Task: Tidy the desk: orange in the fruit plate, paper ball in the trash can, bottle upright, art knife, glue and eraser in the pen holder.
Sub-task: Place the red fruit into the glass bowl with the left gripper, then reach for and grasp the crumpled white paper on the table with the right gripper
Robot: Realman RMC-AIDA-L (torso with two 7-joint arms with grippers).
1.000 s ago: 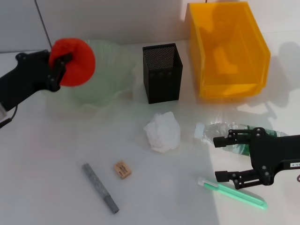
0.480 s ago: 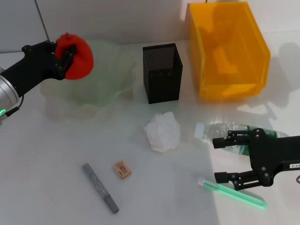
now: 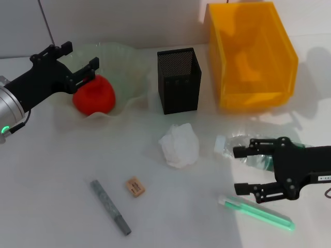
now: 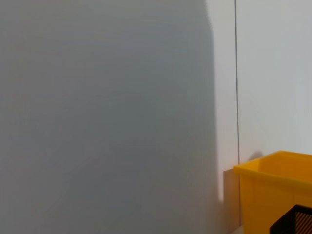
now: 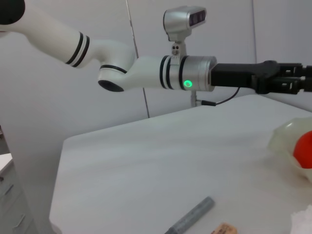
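The red-orange orange (image 3: 94, 94) rests in the pale-green fruit plate (image 3: 126, 62), also seen at the edge of the right wrist view as the orange (image 5: 304, 148). My left gripper (image 3: 81, 55) hovers open just above it, holding nothing. The bottle (image 3: 234, 144) lies on its side at the right, and my right gripper (image 3: 237, 170) stands open at its cap end, the upper finger over it. The paper ball (image 3: 179, 145) sits mid-table. The eraser (image 3: 134, 186) lies beside a grey stick (image 3: 109, 206). A green tool with a white tip (image 3: 258, 212) lies below my right gripper. I cannot tell which of these two is knife or glue.
The black mesh pen holder (image 3: 179, 80) stands between the plate and the orange-yellow trash can (image 3: 251, 54) at the back right. The left wrist view shows mostly wall, with the trash can (image 4: 273, 190) low in one corner.
My left gripper has let go of the orange, which now lies in the fruit plate, and its fingers have opened. My right gripper has shifted slightly toward the bottle.
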